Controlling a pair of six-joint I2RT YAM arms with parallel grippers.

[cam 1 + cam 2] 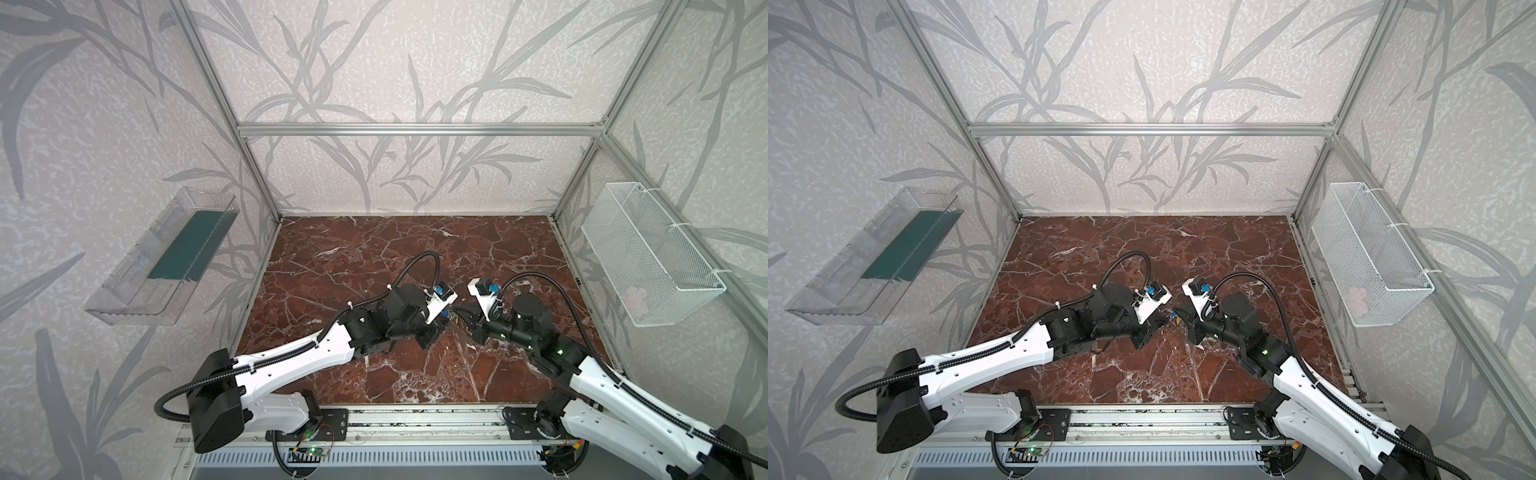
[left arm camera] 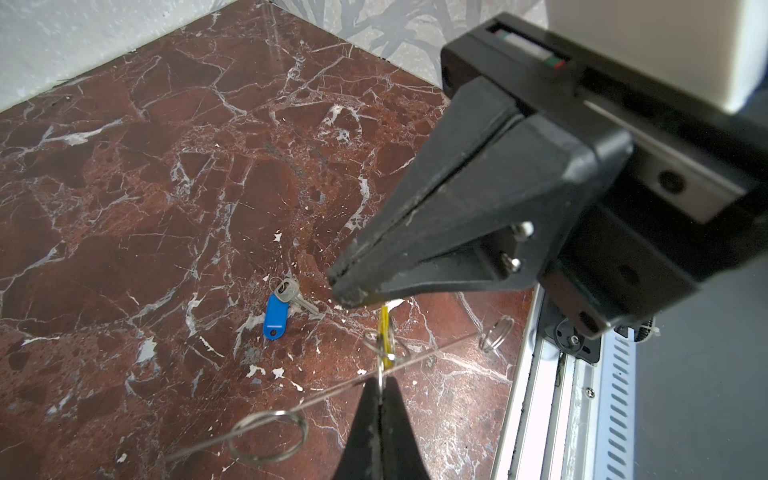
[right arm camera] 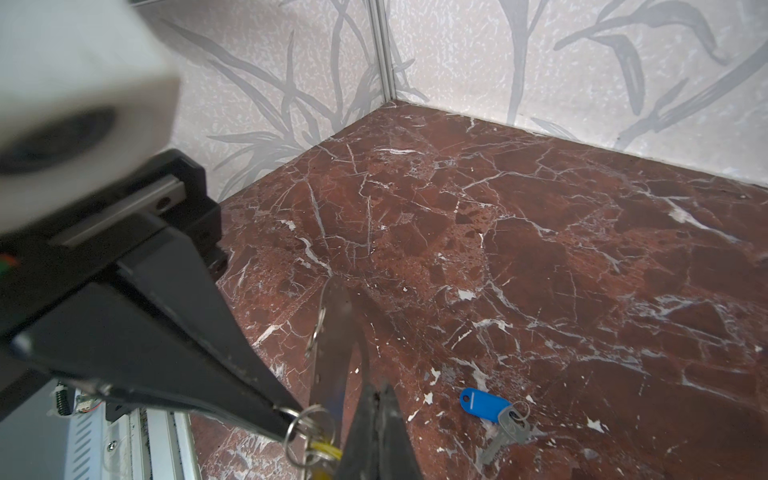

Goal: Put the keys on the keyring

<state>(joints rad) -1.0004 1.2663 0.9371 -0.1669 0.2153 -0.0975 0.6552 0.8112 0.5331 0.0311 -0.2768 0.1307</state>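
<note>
**mk_tinker:** So how far along is this? Both sets of jaws look clamped to me.

**rigwatcher:** Yep, left jaws and right jaws are both pinched shut, tips nearly nose to nose. In both top views that's just off the middle of the desk (image 1: 374, 257), toward 4 o'clock. The left jaws have a thin split ring (image 3: 301, 417) nipped right at the tip. I can't tell what the right jaws pinch, if anything.

**mk_tinker:** And the keys?

**rigwatcher:** The yellow key (image 3: 326, 448) hangs right by that ring, and only its tag shows. The keyring (image 3: 332, 345), the flat plate with the little holes, is up between the two arms, just beside both tips. It's too cramped to say whether the ring sits in a hole. The blue key (image 2: 275, 311) lies flat on the desk by itself, near the jaws but apart. As best I can make out in a top view, it's around 11 o'clock from them.

**mk_tinker:** So halfway?

**rigwatcher:** Less, I'd guess. The yellow one is mid-threading at best and the blue one is untouched. A couple of spare rings (image 2: 270, 434) sit along the plate's edge, with no keys on them that I can see.
</note>
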